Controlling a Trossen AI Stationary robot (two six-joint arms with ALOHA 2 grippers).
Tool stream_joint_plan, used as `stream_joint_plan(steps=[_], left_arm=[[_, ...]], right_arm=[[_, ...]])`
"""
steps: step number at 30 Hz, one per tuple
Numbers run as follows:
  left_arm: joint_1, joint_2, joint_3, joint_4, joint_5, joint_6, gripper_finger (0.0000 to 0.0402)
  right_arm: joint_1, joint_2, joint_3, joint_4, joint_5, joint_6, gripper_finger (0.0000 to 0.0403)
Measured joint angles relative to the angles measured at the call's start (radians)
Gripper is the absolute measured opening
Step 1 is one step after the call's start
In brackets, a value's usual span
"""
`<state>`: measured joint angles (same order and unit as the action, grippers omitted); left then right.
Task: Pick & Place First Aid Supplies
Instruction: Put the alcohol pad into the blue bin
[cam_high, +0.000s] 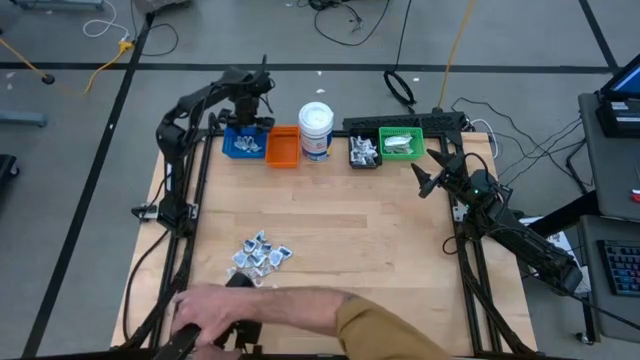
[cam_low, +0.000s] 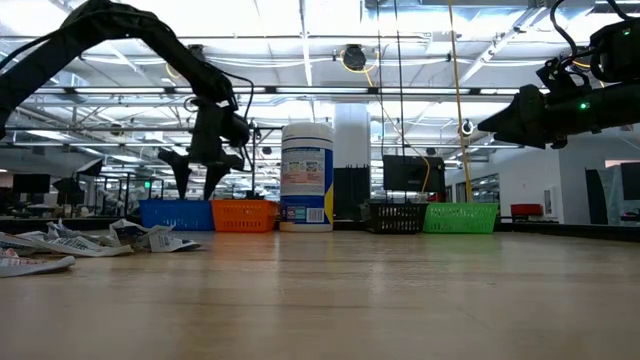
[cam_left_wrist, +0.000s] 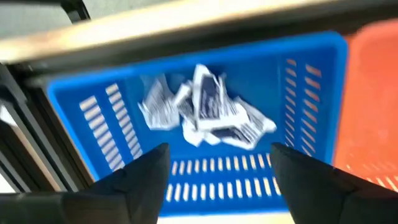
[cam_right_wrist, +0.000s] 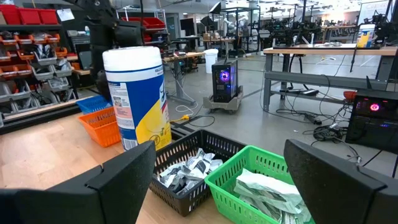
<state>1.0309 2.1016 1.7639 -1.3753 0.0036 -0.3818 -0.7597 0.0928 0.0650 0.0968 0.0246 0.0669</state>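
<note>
The first aid supplies (cam_high: 259, 254) were small flat wrapped packets, white and silvery with dark print, crumpled at the edges. A loose heap lay on the wooden worktop (cam_high: 350, 240) at about 7 o'clock from its centre. More packets lay in the blue bin (cam_left_wrist: 205, 124), a slotted plastic rectangle at 11 o'clock, and others in the black bin (cam_right_wrist: 189, 168) and green bin (cam_right_wrist: 261, 186) at 1 o'clock. An orange bin (cam_high: 283, 147) and a white cylindrical jar (cam_high: 316, 130) with a blue label stood between them.

The left gripper (cam_left_wrist: 217, 168) hung directly above the blue bin, pointing down, fingers apart and holding nothing. The right gripper (cam_high: 428, 172) hovered at 3 o'clock, raised off the worktop, aimed toward the black and green bins, fingers apart and empty. A person's hand (cam_high: 215, 310) and tan sleeve (cam_high: 400, 335) reached in along the 6 o'clock edge.
</note>
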Motion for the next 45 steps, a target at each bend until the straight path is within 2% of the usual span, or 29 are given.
stream_joint_plan(steps=[5,9,22,30,37,45], left_arm=[[-0.042,-0.04,-0.04,-0.008,0.008,-0.072,0.0301],[-0.093,-0.09,-0.112,0.028,0.016,-0.123,0.03],[-0.331,-0.35,-0.508,0.209,0.061,-0.362,0.0259],[-0.496,-0.444,-0.718,0.335,0.167,-0.581,0.0256],[-0.646,-0.45,-0.796,0.35,0.188,-0.75,0.0266],[-0.789,-0.45,-0.821,0.386,0.211,-0.862,0.025]], right_arm=[[0.0,0.0,0.0,0.0,0.0,0.0,0.0352],[0.0,0.0,0.0,0.0,0.0,0.0,0.0352],[0.0,0.0,0.0,0.0,0.0,0.0,0.0352],[0.0,0.0,0.0,0.0,0.0,0.0,0.0352],[0.0,0.0,0.0,0.0,0.0,0.0,0.0352],[0.0,0.0,0.0,0.0,0.0,0.0,0.0352]])
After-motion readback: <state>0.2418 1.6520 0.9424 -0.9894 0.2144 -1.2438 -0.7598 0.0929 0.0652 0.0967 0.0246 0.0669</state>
